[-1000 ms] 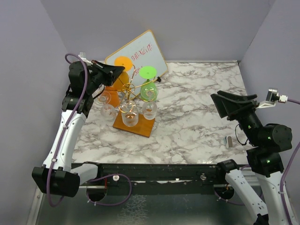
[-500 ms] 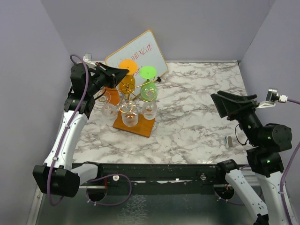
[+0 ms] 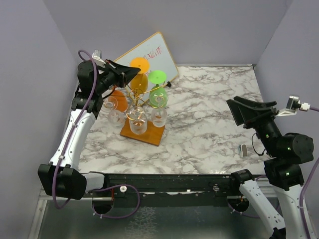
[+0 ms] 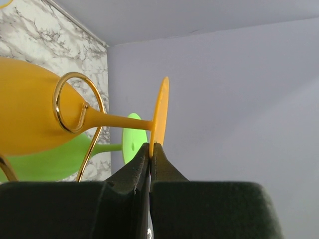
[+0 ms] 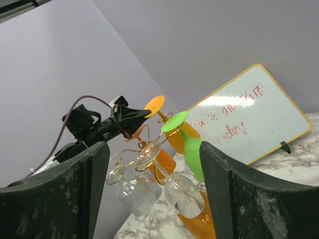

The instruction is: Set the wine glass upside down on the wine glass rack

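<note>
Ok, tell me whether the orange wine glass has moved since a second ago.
Yes. The orange wine glass, pinched in the left gripper, has shifted right across the whiteboard, nearer the green glass.

orange wine glass (image 3: 140,63) and a lime green glass (image 3: 158,95) by the gold wire rack (image 3: 133,93) with its brown wood base (image 3: 149,135), white table (image 3: 214,114) with grey marble veins, whiteboard (image 3: 159,57) with red scribbles and a yellow edge, pale lilac walls (image 3: 209,30).

You've got the marble bench (image 3: 209,119) carrying the wine glass rack (image 3: 152,133) on its wooden base, left of centre. The tilted whiteboard (image 3: 154,55) stands just behind it, and a small grey object (image 3: 243,149) lies well apart on the right.
</note>
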Available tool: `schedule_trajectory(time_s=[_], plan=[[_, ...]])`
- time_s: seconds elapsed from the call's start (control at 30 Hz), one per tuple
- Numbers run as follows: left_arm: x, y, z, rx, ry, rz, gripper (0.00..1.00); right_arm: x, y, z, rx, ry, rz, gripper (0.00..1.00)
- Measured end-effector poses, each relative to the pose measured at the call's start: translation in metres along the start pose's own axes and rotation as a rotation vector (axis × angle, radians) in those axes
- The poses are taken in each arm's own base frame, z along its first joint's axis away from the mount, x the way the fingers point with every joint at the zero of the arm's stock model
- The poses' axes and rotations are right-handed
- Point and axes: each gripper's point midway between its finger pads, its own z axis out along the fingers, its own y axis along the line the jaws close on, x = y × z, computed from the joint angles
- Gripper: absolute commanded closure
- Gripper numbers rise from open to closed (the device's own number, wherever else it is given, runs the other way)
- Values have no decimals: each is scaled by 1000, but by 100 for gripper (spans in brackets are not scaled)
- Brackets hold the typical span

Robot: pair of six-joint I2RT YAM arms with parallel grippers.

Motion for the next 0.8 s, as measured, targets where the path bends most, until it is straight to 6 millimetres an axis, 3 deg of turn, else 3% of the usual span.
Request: schedule_trajectory(time_s=[0.27,0.5,0.8], plan=[[-8,4,14,-7,0,3,100,-8,5,-1,-5,-21,-13,23],[-21,2,15,-41,-65,50,100,-8,4,-1,-3,-22,-16,23],[-27,16,11,-115,-110,87,98,-7,2,1,2,-18,-18,23]])
